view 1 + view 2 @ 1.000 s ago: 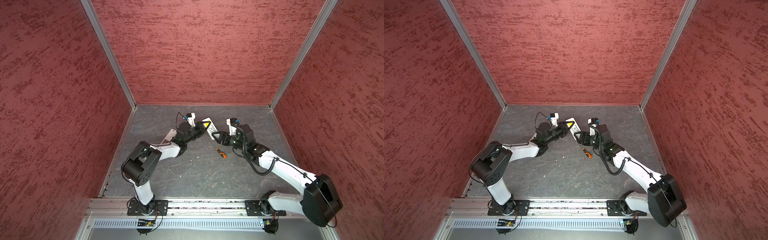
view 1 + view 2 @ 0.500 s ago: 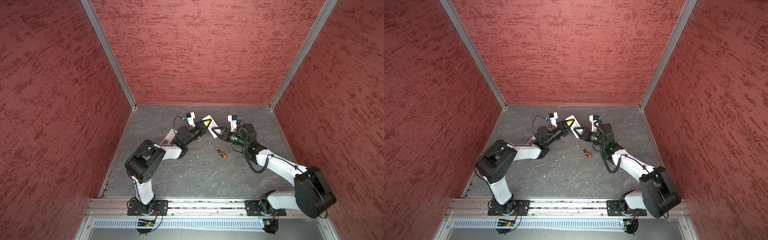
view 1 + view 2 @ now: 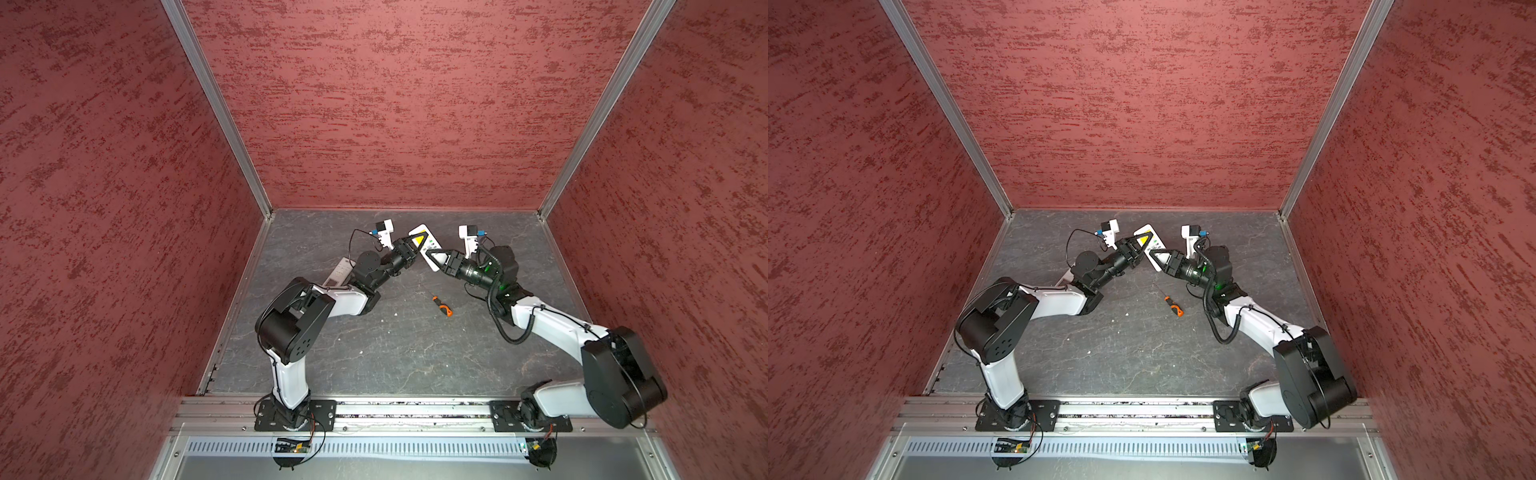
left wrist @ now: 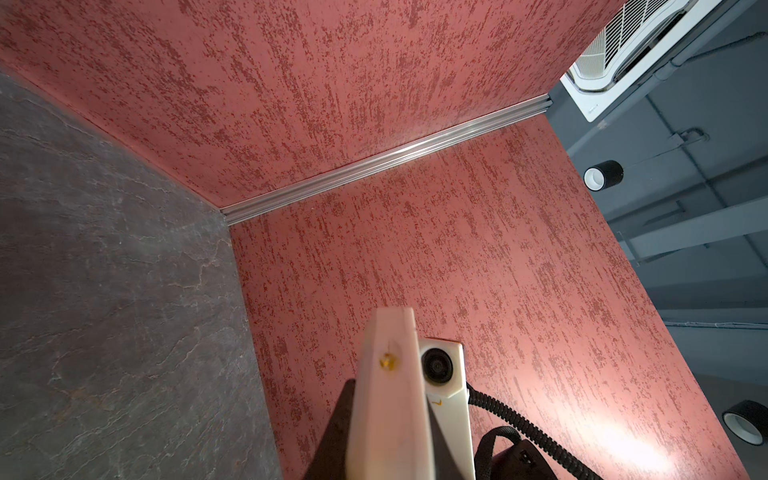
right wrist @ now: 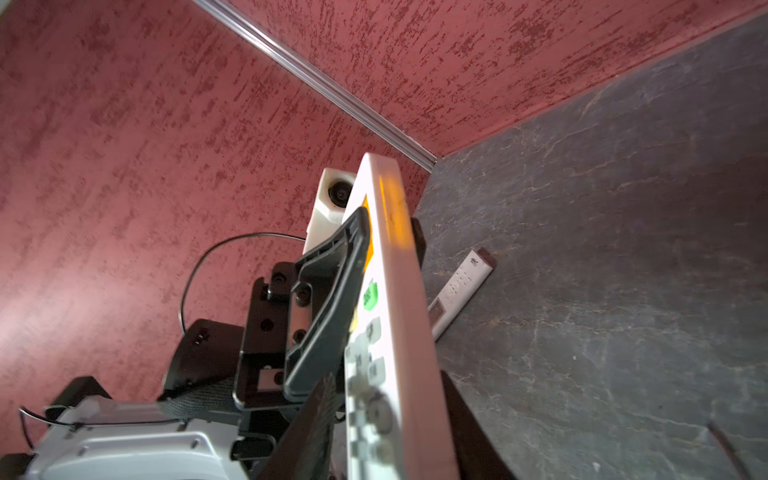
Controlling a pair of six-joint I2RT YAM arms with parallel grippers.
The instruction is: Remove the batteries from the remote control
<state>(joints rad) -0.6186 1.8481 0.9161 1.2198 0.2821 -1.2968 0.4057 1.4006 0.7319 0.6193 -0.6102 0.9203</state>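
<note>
Near the middle of both top views, the left gripper [image 3: 417,244] keeps its fingers [image 5: 328,291] clamped on the remote control [image 3: 431,243], lifted over the desk [image 3: 395,353]. The right gripper [image 3: 437,257] has just arrived at the remote's lower end, fingers narrowing around it; if they press already I cannot tell. The batteries are not visible, probably still inside.

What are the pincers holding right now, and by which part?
The left pincer clamps the white remote across its yellow-button end. The right pincer straddles its lower end; whether it grips cannot be told.
</note>
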